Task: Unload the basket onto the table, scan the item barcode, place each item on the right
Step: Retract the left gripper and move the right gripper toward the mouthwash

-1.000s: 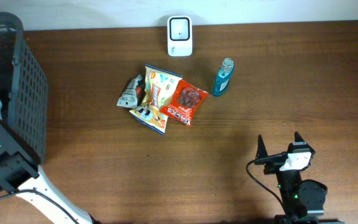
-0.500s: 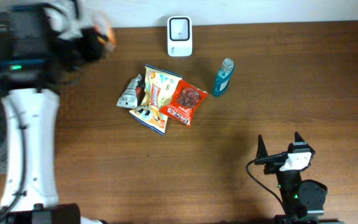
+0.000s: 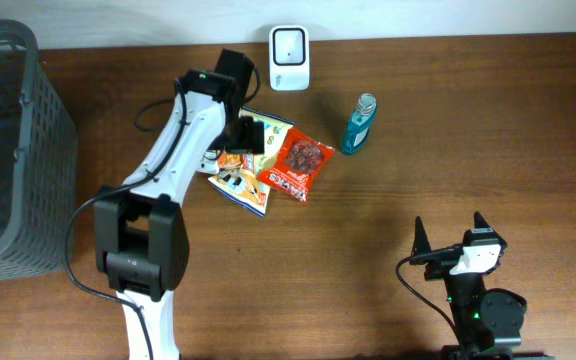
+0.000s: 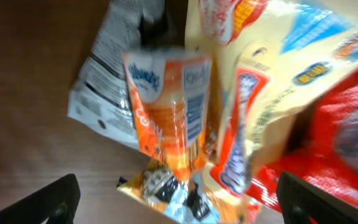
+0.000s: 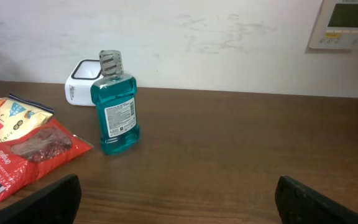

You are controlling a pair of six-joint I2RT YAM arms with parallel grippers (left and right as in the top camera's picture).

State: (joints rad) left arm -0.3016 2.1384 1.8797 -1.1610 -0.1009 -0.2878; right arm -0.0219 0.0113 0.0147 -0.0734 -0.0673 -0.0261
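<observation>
Your left pincer (image 4: 179, 200) hangs wide open over the packets near the middle of the table's far edge, gripping nothing. The orange pouch (image 4: 169, 106) lies straight beneath it, on top of the grey packet (image 4: 101, 93) and against the yellow packet (image 4: 272, 93). In the left wrist view its long axis runs away from you, between the two fingers, so they would close across its narrow width. The scanner (image 3: 289, 45) stands at the far edge, just beyond the pile. Your right pincer (image 3: 449, 226) is also open and empty, well apart near the near right corner. The left arm is plainly the nearer one for the pickup.
</observation>
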